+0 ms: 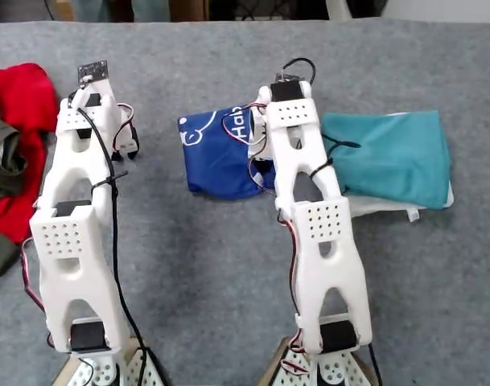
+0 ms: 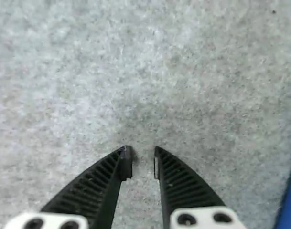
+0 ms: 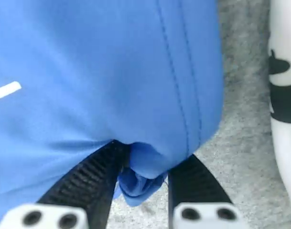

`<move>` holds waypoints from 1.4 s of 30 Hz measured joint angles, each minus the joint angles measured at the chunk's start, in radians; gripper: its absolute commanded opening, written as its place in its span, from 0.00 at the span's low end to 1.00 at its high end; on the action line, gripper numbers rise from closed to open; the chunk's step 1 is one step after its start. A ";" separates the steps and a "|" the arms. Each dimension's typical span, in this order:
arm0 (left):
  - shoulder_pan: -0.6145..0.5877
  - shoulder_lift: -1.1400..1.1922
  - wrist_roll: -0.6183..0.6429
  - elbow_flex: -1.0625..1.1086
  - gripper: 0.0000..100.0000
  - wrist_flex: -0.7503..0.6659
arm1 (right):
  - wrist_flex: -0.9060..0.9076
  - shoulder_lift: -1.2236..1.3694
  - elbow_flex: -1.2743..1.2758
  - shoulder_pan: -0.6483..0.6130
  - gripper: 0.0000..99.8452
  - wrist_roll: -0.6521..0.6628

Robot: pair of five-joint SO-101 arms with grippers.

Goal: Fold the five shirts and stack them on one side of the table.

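Pinching a bunched fold of the blue shirt [image 3: 112,71], your right gripper [image 3: 150,164] faces smooth, seamed cloth with white lettering; your left gripper [image 2: 142,162] stands slightly parted.

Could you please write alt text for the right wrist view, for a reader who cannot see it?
The right gripper has its jaws closed on a bunched fold of the blue shirt, seen close up. A stitched seam and a bit of white print show on the shirt, and the grey table lies beside it.
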 measured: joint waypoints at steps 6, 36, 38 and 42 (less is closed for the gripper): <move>0.000 0.000 0.000 0.000 0.09 0.000 | 0.002 0.009 -0.018 0.000 0.02 0.000; 0.235 0.210 0.215 -0.534 0.30 0.166 | 0.003 0.015 -0.023 0.014 0.02 -0.009; 0.232 0.236 0.215 -0.535 0.30 0.163 | 0.003 0.015 -0.023 0.014 0.02 -0.009; 0.233 0.250 0.219 -0.535 0.30 0.163 | 0.003 0.015 -0.023 0.014 0.02 -0.009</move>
